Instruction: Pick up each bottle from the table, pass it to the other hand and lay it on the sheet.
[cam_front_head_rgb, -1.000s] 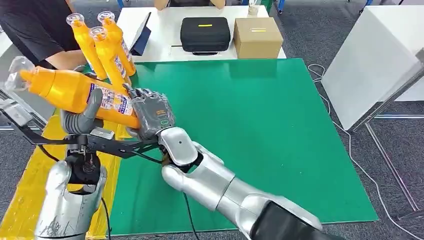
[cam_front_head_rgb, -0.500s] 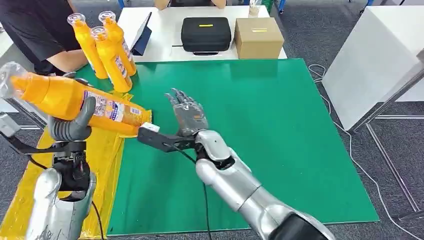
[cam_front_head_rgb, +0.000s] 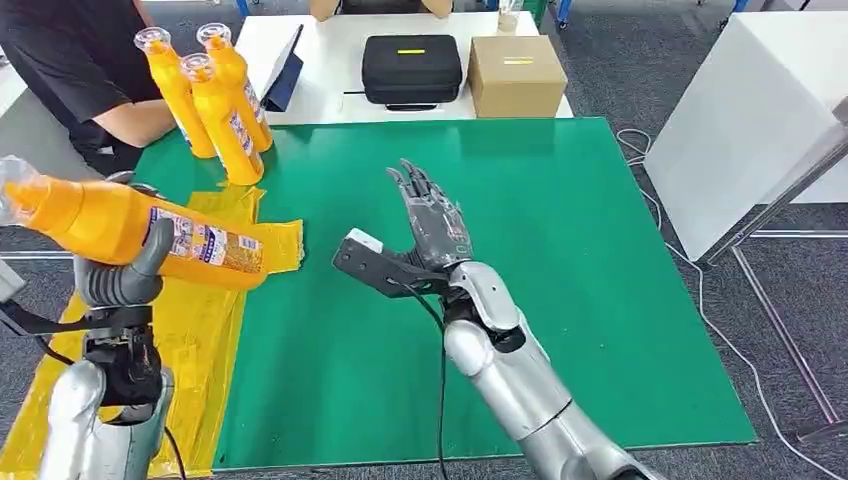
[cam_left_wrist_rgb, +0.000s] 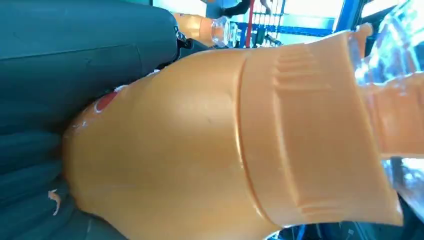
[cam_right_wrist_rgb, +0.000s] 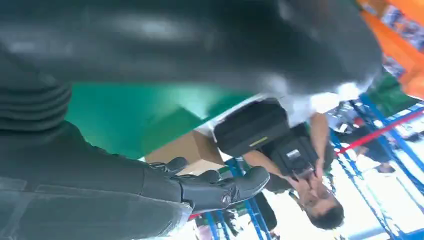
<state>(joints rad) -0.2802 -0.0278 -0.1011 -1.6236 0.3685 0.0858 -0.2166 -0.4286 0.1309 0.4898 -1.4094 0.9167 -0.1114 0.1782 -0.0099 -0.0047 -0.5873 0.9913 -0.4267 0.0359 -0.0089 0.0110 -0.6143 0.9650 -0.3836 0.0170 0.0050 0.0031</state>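
The left hand (cam_front_head_rgb: 125, 272) grips a tilted orange bottle (cam_front_head_rgb: 130, 225) at nine o'clock while the right hand (cam_front_head_rgb: 432, 215) stands upright, fingers spread, released.

Head view looks down from high over the green table mat (cam_front_head_rgb: 560, 250). Left wrist view sits tight against the orange plastic bottle (cam_left_wrist_rgb: 210, 150) beside its hand. Right wrist view faces past its fingertips (cam_right_wrist_rgb: 220, 192) toward the black zip case (cam_right_wrist_rgb: 250, 127), shared with the head view (cam_front_head_rgb: 411, 68).

No text legible — the white-and-blue label (cam_front_head_rgb: 205, 243) on the orange plastic bottle (cam_front_head_rgb: 130, 222) lying in the left hand (cam_front_head_rgb: 125, 275) carries print too small to read; same for the three upright orange bottles (cam_front_head_rgb: 205, 100) — illegible
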